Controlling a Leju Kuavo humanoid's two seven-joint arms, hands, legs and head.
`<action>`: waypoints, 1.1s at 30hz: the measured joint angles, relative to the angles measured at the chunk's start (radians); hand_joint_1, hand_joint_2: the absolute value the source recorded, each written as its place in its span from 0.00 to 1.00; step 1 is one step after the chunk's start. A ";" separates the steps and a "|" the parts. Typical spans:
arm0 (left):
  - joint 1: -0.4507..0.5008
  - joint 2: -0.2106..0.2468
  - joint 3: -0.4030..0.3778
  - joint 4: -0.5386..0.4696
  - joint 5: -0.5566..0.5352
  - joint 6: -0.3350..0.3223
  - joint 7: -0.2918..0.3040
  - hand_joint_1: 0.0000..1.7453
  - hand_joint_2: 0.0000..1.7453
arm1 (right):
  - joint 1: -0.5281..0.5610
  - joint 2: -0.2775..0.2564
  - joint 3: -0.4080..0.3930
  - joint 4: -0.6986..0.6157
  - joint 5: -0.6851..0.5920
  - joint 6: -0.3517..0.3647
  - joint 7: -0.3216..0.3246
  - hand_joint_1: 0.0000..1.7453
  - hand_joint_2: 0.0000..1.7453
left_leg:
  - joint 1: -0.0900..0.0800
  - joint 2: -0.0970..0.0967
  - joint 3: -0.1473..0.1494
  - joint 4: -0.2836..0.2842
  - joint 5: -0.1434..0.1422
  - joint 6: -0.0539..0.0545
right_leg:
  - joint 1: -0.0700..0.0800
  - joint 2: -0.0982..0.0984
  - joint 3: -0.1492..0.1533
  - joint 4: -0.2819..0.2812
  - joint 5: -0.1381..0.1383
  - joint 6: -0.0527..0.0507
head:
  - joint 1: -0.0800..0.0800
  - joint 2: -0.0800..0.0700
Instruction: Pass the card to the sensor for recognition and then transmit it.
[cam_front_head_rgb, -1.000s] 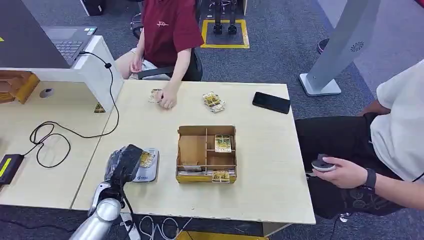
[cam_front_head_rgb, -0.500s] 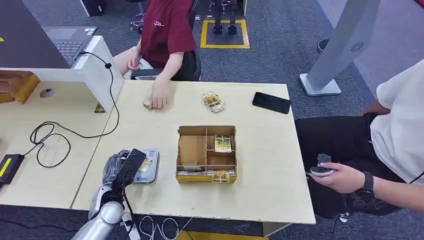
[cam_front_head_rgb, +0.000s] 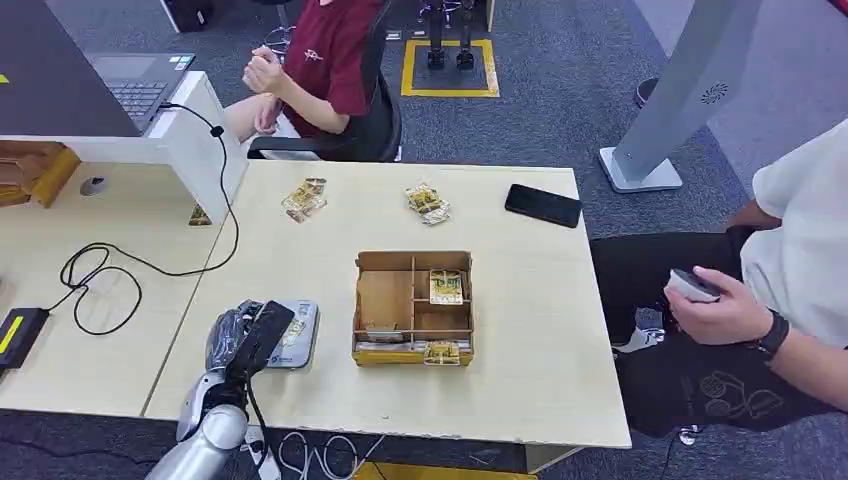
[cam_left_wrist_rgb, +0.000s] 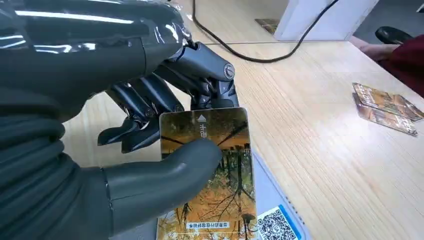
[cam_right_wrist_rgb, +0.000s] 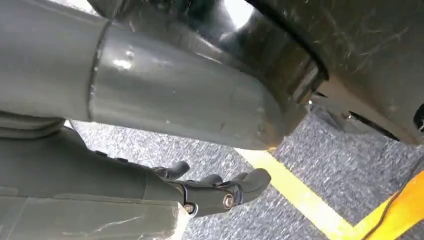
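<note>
The person's hand has left the far cards; my left hand (cam_front_head_rgb: 243, 338) pinches the card (cam_left_wrist_rgb: 210, 170) over the sensor (cam_front_head_rgb: 291, 335); I'd hold it flat, right hand (cam_right_wrist_rgb: 220, 192) hanging empty.

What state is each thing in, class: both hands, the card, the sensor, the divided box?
left hand: pinching the card
card: held over the sensor
sensor: flat on table, partly covered
right hand: hanging, holding nothing, fingers apart
divided box: open-topped, cards inside

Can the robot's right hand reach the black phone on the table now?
Probably not. The right hand hangs below the table over the carpet with its yellow line, while the phone lies at the table's far edge.
</note>
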 joint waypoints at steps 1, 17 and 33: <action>0.000 0.000 0.000 0.000 0.000 0.000 -0.001 1.00 1.00 | 0.000 0.000 0.000 0.000 0.000 0.000 0.000 0.00 0.00 | 0.000 0.000 0.000 0.000 0.000 0.000 | 0.000 0.000 0.000 0.000 0.000 0.000 | 0.000 0.000; -0.114 -0.019 0.018 -0.201 0.208 0.137 -0.337 1.00 1.00 | -0.003 0.001 0.019 -0.005 0.021 0.025 0.002 0.00 0.00 | 0.000 0.000 0.000 0.000 0.000 0.000 | 0.000 0.000 0.000 0.000 0.001 -0.001 | 0.000 0.000; -0.172 -0.012 0.018 -0.170 0.118 0.222 -0.370 1.00 1.00 | -0.007 0.001 0.045 -0.010 0.031 0.039 0.002 0.00 0.00 | 0.000 0.000 0.000 0.000 0.000 0.000 | 0.000 0.000 0.000 0.001 0.001 -0.001 | 0.000 0.000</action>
